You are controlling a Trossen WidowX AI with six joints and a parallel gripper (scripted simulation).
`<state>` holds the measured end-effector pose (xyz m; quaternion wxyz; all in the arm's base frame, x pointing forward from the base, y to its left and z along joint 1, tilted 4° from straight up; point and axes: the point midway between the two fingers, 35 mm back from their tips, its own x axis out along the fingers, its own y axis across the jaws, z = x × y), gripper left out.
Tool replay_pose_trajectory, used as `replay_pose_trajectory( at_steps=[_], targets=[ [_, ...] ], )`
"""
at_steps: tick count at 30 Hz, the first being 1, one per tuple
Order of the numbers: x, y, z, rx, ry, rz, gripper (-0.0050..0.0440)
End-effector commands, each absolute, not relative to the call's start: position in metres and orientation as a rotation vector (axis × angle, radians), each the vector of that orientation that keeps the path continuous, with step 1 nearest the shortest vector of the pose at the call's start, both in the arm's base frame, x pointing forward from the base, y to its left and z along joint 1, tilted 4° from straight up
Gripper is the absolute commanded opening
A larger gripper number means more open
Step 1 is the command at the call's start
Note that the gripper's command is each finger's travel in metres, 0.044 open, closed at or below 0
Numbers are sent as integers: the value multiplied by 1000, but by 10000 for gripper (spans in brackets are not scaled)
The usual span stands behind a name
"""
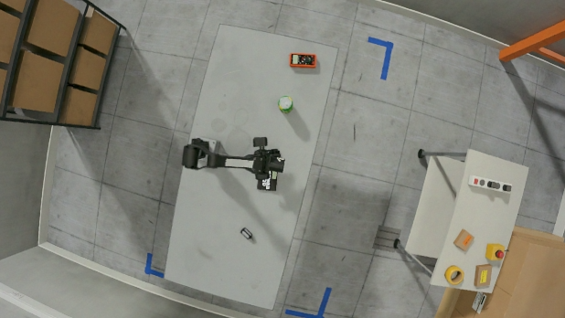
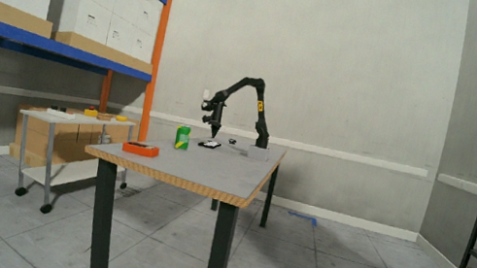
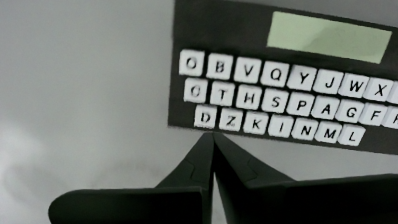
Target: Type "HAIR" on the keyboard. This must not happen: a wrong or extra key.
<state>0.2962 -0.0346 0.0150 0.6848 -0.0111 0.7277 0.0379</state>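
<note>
The keyboard [image 3: 285, 80] is a black slab with white letter keys and a pale green screen; it fills the upper right of the wrist view. It lies on the grey table, partly hidden under my arm in the overhead view [image 1: 269, 184], and also shows in the side view [image 2: 209, 143]. My gripper [image 3: 211, 140] is shut and empty. Its joined fingertips point down just off the keyboard's near edge, below the D and Z keys. In the side view the gripper [image 2: 214, 131] hangs a little above the keyboard. The H key [image 3: 248, 96] is in the middle row.
A green can [image 1: 285, 104] and an orange box [image 1: 303, 60] stand further along the table. A small black object [image 1: 247, 233] lies toward the other end. A white cart [image 1: 466, 219] stands off to the side.
</note>
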Motion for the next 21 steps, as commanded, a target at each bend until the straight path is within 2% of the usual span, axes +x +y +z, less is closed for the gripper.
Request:
replay_pose_trajectory(
  at_steps=[1,15,21],
  targets=[
    [307,-35,1,3,1606,-90,-50],
    [311,-36,7,6,1584,-90,-50],
    [311,-82,8,0,1590,-94,-50]
  ],
)
